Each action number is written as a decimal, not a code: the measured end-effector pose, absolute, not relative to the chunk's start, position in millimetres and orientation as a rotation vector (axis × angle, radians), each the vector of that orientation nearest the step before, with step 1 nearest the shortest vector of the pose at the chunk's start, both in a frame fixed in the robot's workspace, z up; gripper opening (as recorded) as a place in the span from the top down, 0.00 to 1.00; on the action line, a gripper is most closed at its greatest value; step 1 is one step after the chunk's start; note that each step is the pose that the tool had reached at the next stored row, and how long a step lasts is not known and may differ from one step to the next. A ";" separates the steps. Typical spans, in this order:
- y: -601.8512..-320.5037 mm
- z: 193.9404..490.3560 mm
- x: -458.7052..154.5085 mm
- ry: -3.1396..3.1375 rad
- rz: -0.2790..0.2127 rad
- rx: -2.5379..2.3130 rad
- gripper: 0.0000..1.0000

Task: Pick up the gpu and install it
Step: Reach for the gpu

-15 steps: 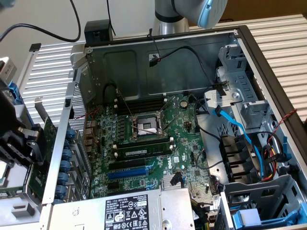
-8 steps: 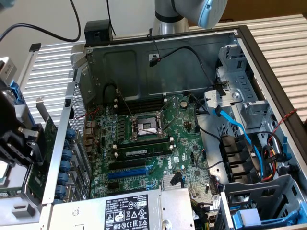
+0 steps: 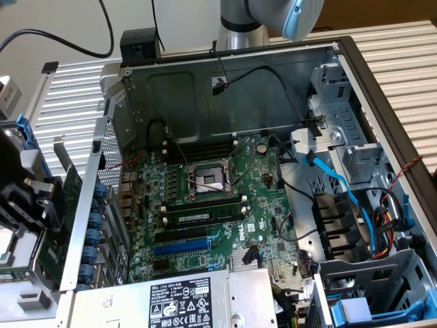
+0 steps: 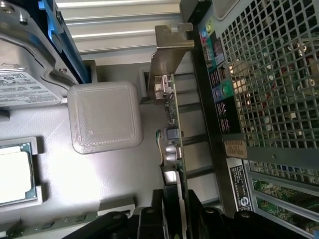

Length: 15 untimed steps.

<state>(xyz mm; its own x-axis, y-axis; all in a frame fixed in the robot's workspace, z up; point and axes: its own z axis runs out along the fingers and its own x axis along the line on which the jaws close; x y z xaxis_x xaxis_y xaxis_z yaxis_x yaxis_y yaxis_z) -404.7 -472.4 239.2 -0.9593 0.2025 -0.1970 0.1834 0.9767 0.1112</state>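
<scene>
We see the pincer [image 4: 175, 201] clamped on the gpu [image 4: 174, 130], held edge-on just outside the case's perforated rear wall [image 4: 269, 74], its silver bracket [image 4: 168, 55] left free, presumably to meet the rear slots.

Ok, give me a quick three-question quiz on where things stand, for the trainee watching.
1. The gripper is nearest to: A) the memory sticks, B) the gpu, C) the blue cable?
2. True or false: the gpu is already seated on the motherboard.
3. In the exterior view, on which side of the computer case does the gripper sit?
Key: 1 B; 2 false; 3 the exterior view's left, outside the case.
</scene>
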 end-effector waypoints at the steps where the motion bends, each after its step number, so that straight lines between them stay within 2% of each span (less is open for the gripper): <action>1: -473.8 239.8 -404.7 2.916 0.143 0.289 0.70; 6: -479.6 243.2 -404.7 2.916 0.177 0.292 0.70; 15: -481.7 273.8 -404.3 2.916 0.185 0.293 0.70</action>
<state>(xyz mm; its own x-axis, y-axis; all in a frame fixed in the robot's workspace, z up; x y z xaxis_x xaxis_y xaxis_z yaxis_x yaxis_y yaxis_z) -404.3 -481.7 273.8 -0.9594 0.2089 -0.1896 0.1833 0.9725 0.1439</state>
